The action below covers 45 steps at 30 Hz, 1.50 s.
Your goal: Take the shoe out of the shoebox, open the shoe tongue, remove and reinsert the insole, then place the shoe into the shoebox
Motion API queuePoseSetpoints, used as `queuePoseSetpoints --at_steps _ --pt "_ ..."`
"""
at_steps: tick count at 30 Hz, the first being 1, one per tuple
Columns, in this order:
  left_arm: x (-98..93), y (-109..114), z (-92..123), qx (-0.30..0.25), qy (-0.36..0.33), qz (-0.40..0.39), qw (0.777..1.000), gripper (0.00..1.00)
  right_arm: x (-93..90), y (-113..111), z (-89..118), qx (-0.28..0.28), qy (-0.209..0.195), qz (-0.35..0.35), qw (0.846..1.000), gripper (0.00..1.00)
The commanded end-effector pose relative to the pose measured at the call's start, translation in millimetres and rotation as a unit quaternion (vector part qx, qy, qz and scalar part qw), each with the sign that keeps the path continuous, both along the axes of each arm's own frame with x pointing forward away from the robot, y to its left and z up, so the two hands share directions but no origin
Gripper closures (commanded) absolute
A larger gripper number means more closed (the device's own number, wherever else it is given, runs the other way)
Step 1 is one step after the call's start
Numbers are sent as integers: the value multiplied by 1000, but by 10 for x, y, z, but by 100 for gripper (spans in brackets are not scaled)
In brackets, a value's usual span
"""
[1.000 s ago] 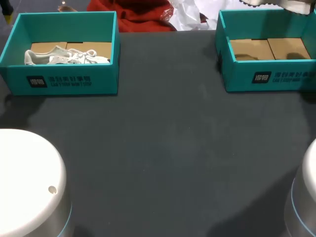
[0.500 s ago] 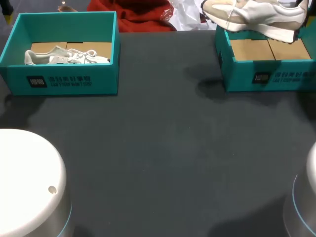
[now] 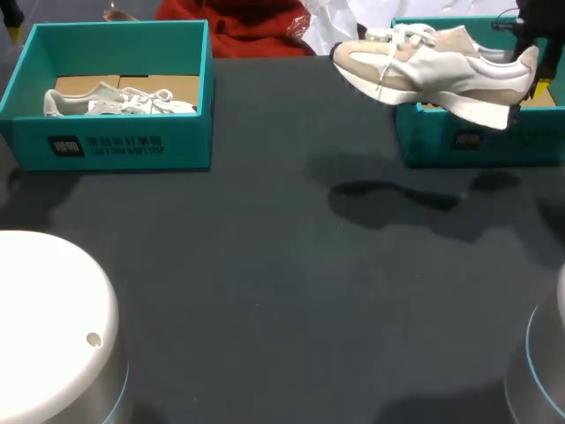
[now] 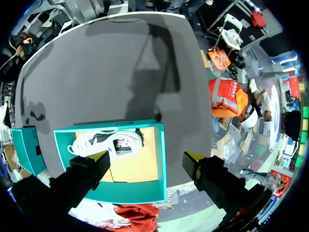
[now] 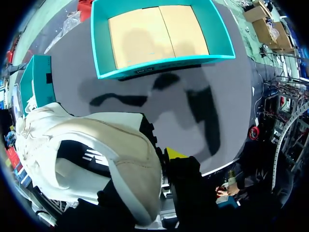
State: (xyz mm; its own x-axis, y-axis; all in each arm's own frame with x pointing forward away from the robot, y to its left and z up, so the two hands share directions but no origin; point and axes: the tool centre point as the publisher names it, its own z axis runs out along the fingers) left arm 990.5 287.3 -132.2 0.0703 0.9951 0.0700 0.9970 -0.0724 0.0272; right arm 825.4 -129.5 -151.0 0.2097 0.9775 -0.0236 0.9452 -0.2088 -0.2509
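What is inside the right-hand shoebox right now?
The right wrist view shows nothing in the shoebox but its bare cardboard floor. In the head view the raised shoe covers most of that floor.

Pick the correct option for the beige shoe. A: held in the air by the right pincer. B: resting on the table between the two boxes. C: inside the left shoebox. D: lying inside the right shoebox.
A: the beige shoe hangs above the table, heel gripped by the right pincer, while the right shoebox shows only its cardboard floor.
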Motion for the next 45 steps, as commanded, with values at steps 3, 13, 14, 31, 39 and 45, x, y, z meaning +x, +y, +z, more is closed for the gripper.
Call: queuePoseSetpoints --at_steps 3,13,14,31,39,45 --pt "-6 2 0 1 -1 0 1000 0 -425 194 -65 -50 -219 -4 974 100" --pt "-6 2 0 1 -1 0 1000 0 -675 493 -292 -31 -202 -18 979 100" --pt "-6 2 0 1 -1 0 1000 0 -675 493 -292 -31 -202 -18 979 100" --pt "-6 2 0 1 -1 0 1000 0 -675 493 -292 -31 -202 -18 979 100" --pt "-6 2 0 1 -1 0 1000 0 -774 819 -725 -60 -171 24 983 100" --pt "-6 2 0 1 -1 0 1000 0 -970 1075 -999 -72 -169 40 982 100"
